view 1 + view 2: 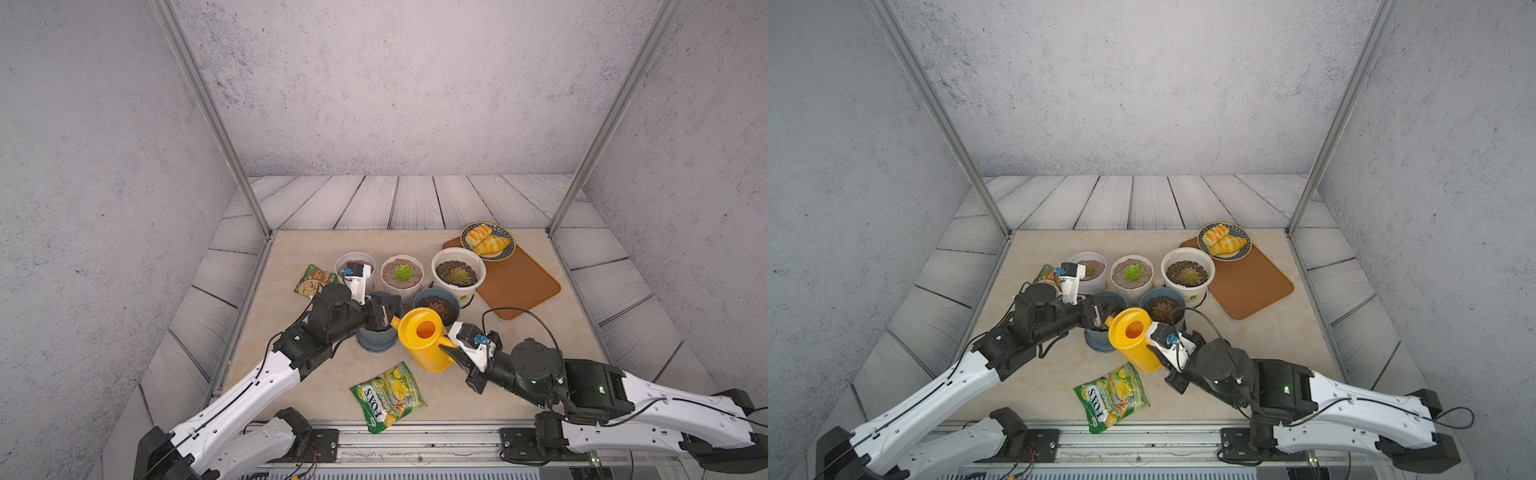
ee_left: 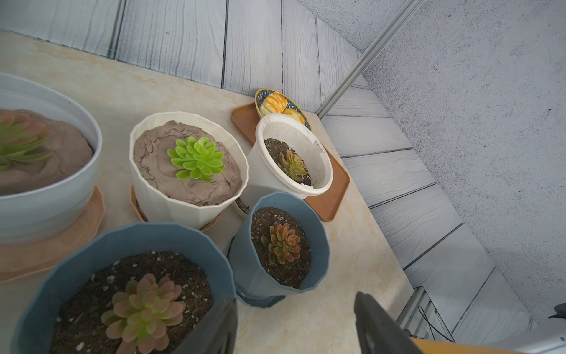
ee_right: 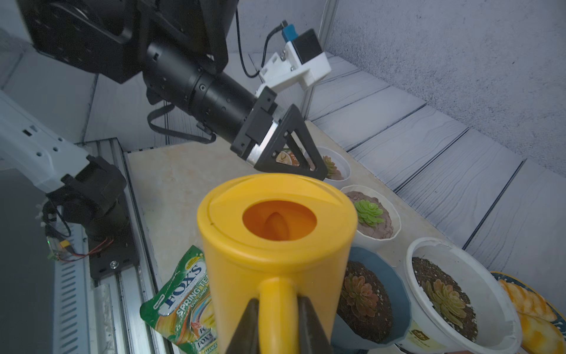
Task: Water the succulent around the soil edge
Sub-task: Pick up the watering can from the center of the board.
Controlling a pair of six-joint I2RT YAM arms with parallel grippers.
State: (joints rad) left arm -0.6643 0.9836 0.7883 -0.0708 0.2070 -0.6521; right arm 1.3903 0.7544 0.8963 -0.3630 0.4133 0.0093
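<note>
My right gripper [image 1: 451, 348] [image 3: 277, 302] is shut on the handle of a yellow watering can [image 1: 424, 338] [image 1: 1133, 340] [image 3: 275, 233], which stands upright. Its spout [image 1: 395, 321] points at the near-left blue pot [image 1: 374, 340] [image 2: 137, 233]. That pot holds a pink-green succulent [image 2: 144, 309] in dark soil. My left gripper [image 1: 384, 313] [image 2: 295, 302] hangs open above this pot's right rim, nothing between its fingers, and hides most of the pot in both top views. A second blue pot [image 1: 436, 296] [image 3: 398, 294] with a reddish succulent [image 2: 284, 242] stands just behind the can.
Three pale pots stand in a back row: grey [image 1: 355, 258], cream [image 1: 402, 286] and white [image 1: 457, 253]. An orange mat [image 1: 519, 286] with a plate of croissants [image 1: 509, 250] lies back right. A green candy bag [image 1: 388, 395] lies in front and a snack packet [image 1: 313, 280] back left.
</note>
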